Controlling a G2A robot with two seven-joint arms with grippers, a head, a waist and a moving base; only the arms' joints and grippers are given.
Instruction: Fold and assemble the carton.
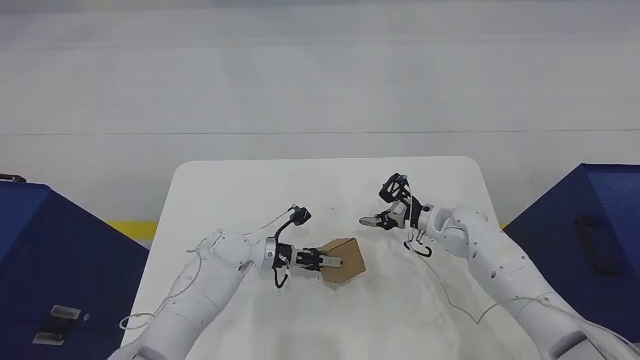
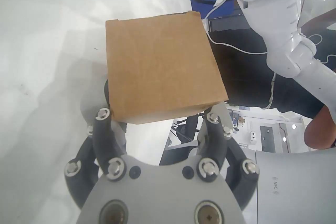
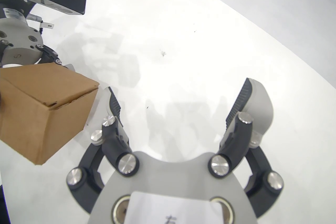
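Note:
The brown carton [image 1: 343, 260] is folded into a closed box and sits tilted over the middle of the white table [image 1: 250, 190]. My left gripper [image 1: 312, 257] is open around the carton's near end. In the left wrist view one finger [image 2: 103, 117] lies on each side of the carton [image 2: 160, 64]. My right gripper [image 1: 373, 222] stands open a little to the right of the box with nothing in it. In the right wrist view the right gripper [image 3: 181, 93] hangs over bare table, and one of its fingers is close beside the carton [image 3: 44, 109]. The seam on the carton's top edge shows a small gap.
A blue unit [image 1: 50, 250] stands off the table's left side and another blue unit [image 1: 590, 230] off its right side. The table's far rounded edge [image 3: 236, 15] lies beyond the right gripper.

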